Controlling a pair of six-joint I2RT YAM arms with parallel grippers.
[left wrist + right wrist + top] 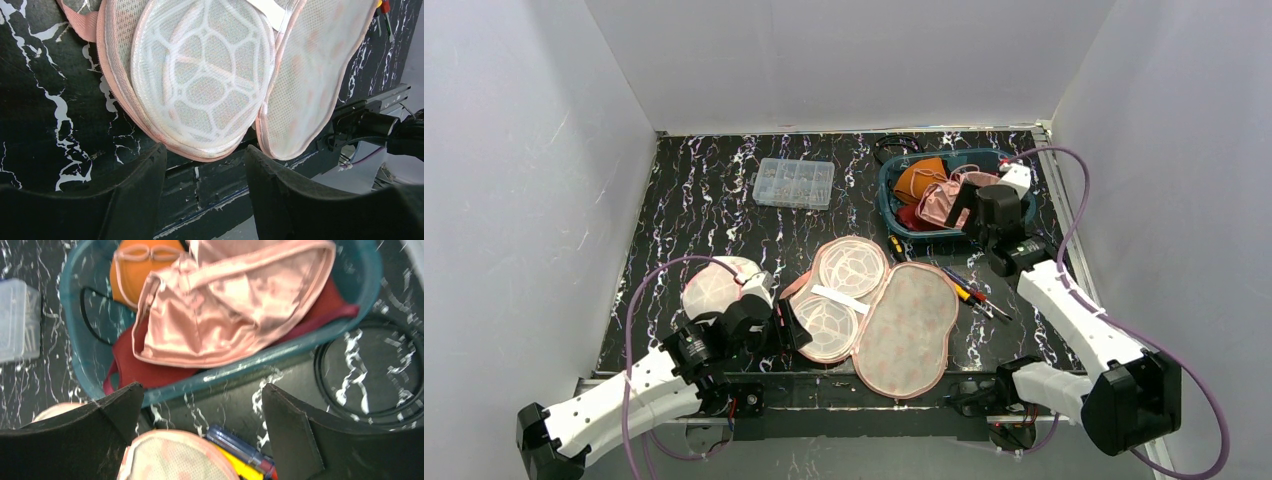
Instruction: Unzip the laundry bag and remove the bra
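The mesh laundry bag [874,310] lies unzipped and spread flat at the table's front middle, its domed half [200,85] beside its flat lid [315,85]. A pink bra [942,202] rests in the teal basket [892,205] at the back right, on top of an orange bra [132,275] and a red garment [135,370]. My right gripper [969,205] hangs open just above the basket's near rim [240,371], and the pink bra [235,305] lies loose ahead of it. Open as well, my left gripper [205,165] sits at the bag's near-left edge, holding nothing.
A clear compartment box [794,182] stands at the back middle. Screwdrivers [969,292] lie between the bag and the basket, also seen in the right wrist view as handles [240,445]. A black ring [370,370] lies right of the basket. A round mesh piece [714,285] sits by the left arm.
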